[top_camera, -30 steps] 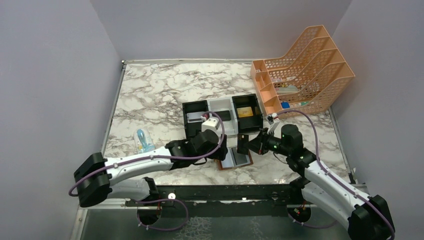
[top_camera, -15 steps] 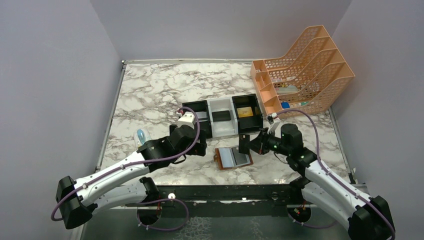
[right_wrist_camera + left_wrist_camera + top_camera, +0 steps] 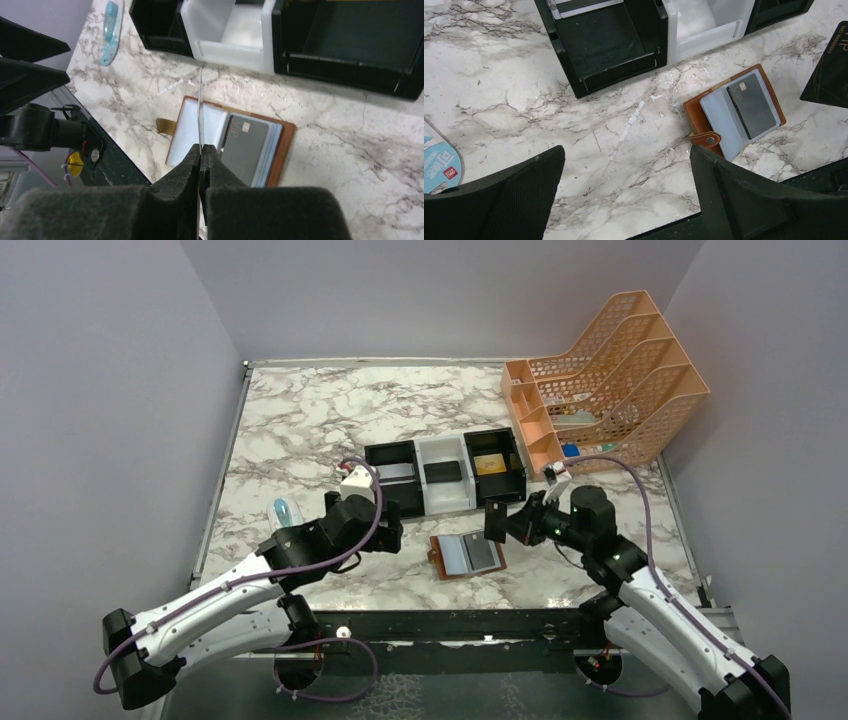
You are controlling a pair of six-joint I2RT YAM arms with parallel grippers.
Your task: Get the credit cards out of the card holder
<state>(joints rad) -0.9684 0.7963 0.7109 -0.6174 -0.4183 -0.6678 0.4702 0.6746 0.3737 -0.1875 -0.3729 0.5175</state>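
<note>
Counter [image 3: 300,430], marble: one. Three-compartment tray [image 3: 417,475]: one, with one gold card [image 3: 489,464] in its right end. Left fingers [image 3: 734,195]: wide apart, empty. Right fingers [image 3: 201,155]: clamped on one dark card [image 3: 495,520], held off the counter. Card holder [image 3: 467,556]: one, open on the counter, one grey card [image 3: 751,105] inside.

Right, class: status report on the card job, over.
Left gripper open, clear of the card holder. Right gripper shut on one dark card, edge-up. Second grey card in holder's pocket. Nothing over it.

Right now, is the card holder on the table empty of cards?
No, a dark grey card sits tucked in the open card holder, as the left wrist view shows.
</note>
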